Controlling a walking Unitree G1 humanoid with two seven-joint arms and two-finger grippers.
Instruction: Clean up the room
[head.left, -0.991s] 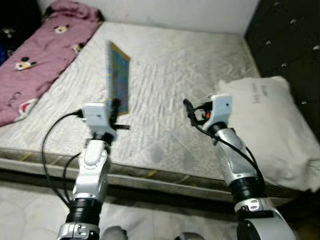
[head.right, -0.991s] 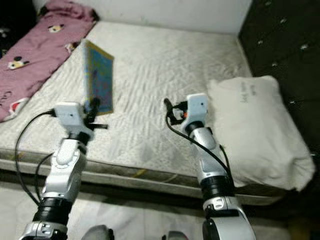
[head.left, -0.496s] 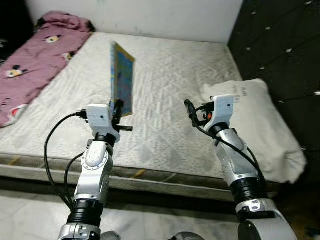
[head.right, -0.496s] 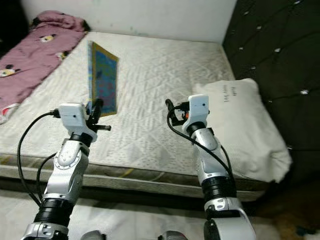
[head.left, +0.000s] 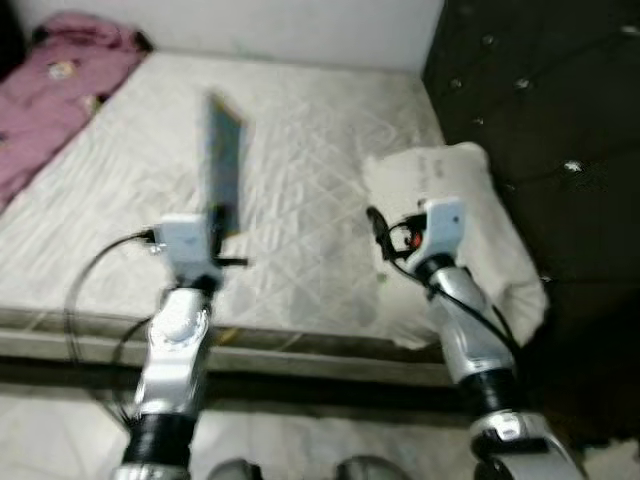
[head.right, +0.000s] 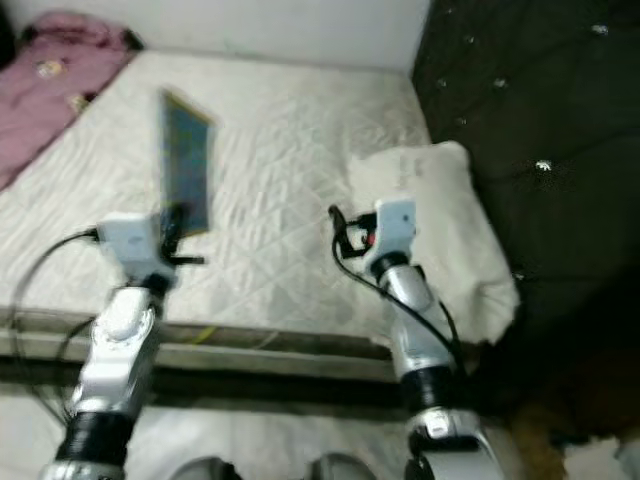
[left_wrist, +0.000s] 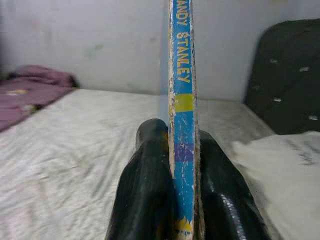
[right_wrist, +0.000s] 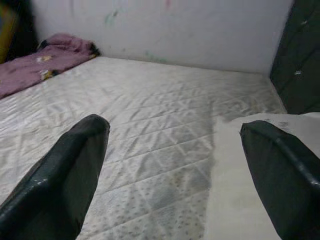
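A thin blue book (head.left: 222, 165) stands upright on edge above the front of the bare mattress (head.left: 300, 130), and my left gripper (head.left: 214, 222) is shut on its lower end. In the left wrist view the blue spine (left_wrist: 183, 120) sits pinched between the two black fingers (left_wrist: 150, 185). My right gripper (head.left: 376, 226) is held up over the mattress beside the white pillow (head.left: 450, 215). Its fingers (right_wrist: 60, 175) stand wide apart with nothing between them.
A pink printed blanket (head.left: 50, 85) lies bunched at the far left of the mattress. A dark tufted headboard (head.left: 540, 110) rises on the right and a white wall (head.left: 250, 25) behind. The mattress front edge (head.left: 300, 345) meets pale floor below.
The camera has swung to the right, so the bed and blanket slide left and the headboard takes more room. Both arms keep their pose and the left gripper still holds the book.
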